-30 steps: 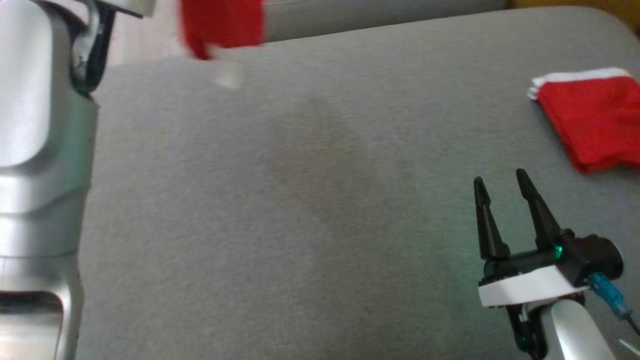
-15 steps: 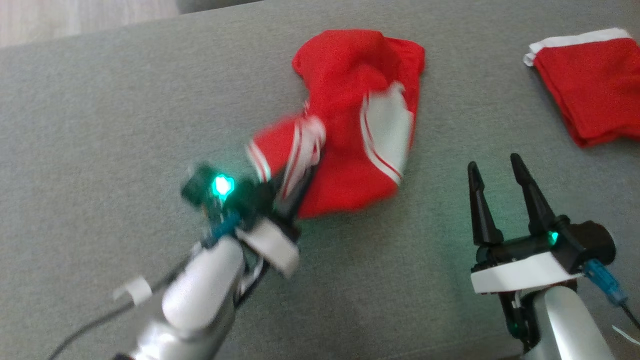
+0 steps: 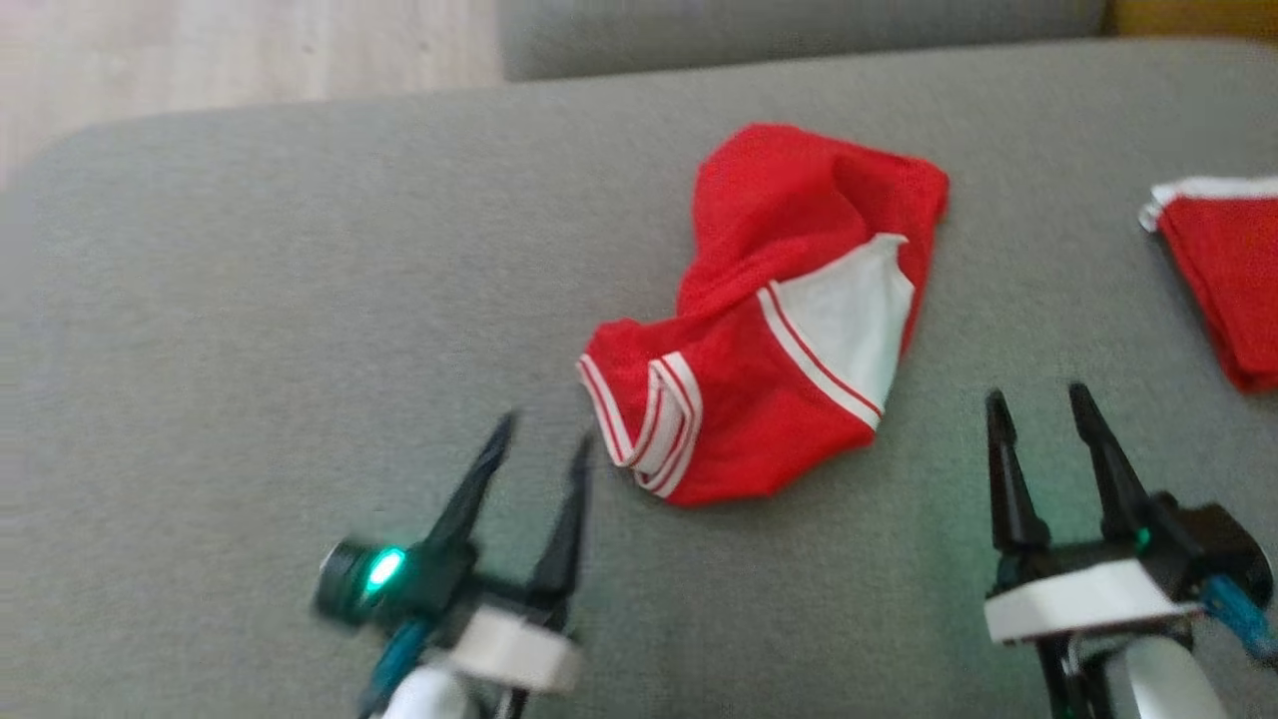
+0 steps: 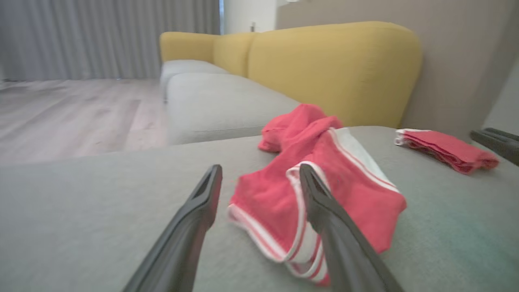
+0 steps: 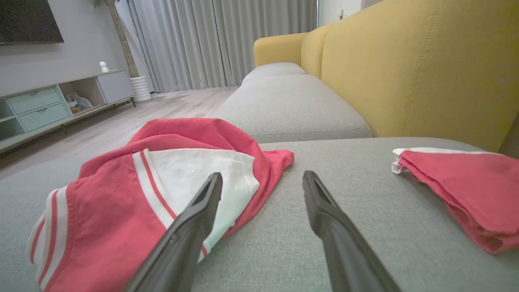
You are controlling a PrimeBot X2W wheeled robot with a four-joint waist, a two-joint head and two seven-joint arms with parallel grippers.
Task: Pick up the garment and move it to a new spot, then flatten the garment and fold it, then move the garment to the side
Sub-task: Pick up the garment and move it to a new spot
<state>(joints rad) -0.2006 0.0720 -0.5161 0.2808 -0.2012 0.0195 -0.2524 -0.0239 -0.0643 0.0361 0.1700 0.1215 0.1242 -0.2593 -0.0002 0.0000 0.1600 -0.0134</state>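
You find no text, label, brand, number or sign that you can read anywhere in these views.

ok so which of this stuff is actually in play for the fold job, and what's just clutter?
In play:
- crumpled red garment, lying loose on the grey cushion
- left gripper and right gripper, both open and empty

Just lying about:
- folded red garment, at the cushion's right edge
- yellow sofa back
- low cabinet
- curtains

Left wrist and right wrist low, jaws spread wide.
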